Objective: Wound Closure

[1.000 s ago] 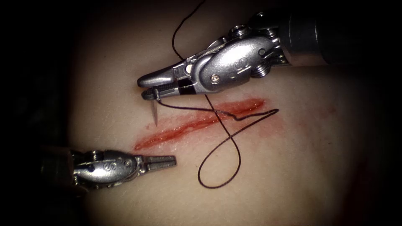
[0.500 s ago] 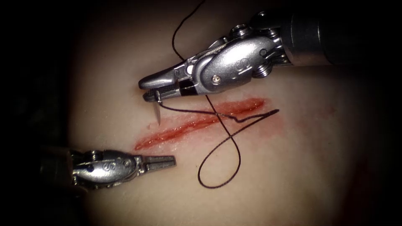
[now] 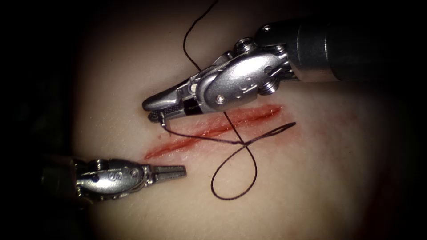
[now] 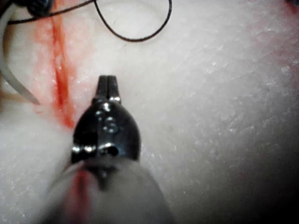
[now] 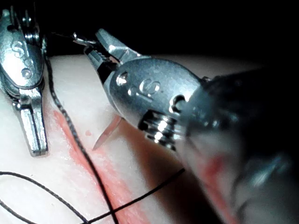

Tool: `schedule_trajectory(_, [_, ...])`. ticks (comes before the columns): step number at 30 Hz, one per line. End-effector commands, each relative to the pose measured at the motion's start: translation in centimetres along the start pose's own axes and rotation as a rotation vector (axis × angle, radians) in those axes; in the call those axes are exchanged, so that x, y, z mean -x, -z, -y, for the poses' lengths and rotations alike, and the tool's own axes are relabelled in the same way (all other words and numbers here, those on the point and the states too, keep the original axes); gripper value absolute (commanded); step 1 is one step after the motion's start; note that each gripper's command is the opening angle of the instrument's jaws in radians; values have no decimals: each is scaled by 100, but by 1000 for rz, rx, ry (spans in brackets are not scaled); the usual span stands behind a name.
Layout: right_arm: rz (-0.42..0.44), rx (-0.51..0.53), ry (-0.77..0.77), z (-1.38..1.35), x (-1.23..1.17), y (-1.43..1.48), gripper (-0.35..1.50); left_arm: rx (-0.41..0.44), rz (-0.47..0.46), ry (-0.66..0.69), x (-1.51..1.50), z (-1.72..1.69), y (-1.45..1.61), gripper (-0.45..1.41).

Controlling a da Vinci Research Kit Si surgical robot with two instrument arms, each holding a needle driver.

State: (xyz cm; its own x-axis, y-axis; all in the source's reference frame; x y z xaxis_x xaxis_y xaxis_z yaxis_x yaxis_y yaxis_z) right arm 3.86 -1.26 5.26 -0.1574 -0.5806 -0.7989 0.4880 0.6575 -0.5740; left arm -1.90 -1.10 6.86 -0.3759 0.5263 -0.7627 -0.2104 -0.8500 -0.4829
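Note:
My right tool (image 3: 148, 111) comes in over the cut (image 3: 173, 146), its jaws shut on the curved needle (image 5: 108, 133) close to its thread end. The needle hangs under the jaws. Its tip sits at the tissue (image 3: 311, 178) beside the cut's left part, and I cannot tell whether it has entered. In the left wrist view the needle (image 4: 11, 79) curves down next to the red cut. Dark thread (image 3: 233, 191) runs from the jaws across the cut and lies in a loop on the near side. My left tool (image 3: 182, 170) rests near the cut's left end, jaws shut on nothing.
Red fluid stains the tissue along the cut and to its right end (image 3: 267, 111). A strand of thread (image 3: 187, 40) leads away past the right tool's wrist. Darkness rings the lit tissue.
My right tool has tipped down and moved left toward the cut, swinging the needle under its jaws, and the thread has slid with it. The left tool has stayed still.

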Motion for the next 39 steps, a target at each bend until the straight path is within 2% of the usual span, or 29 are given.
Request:
schedule_trajectory(1, [5, -9, 12, 0, 4, -10, -35, 2, 0, 0, 5, -2, -7, -45])
schedule_trajectory(8, [39, -67, 69, 13, 4, -15, -35, 6, 2, 4, 6, -2, -7, -45])
schedule_trajectory(25, [47, -87, 94, 34, 6, -23, -35, 10, 3, 9, 6, -3, -7, -45])
schedule_trajectory(39, [67, -113, 27, 51, 14, -32, -35, 13, 4, 8, 6, -3, -8, -45])
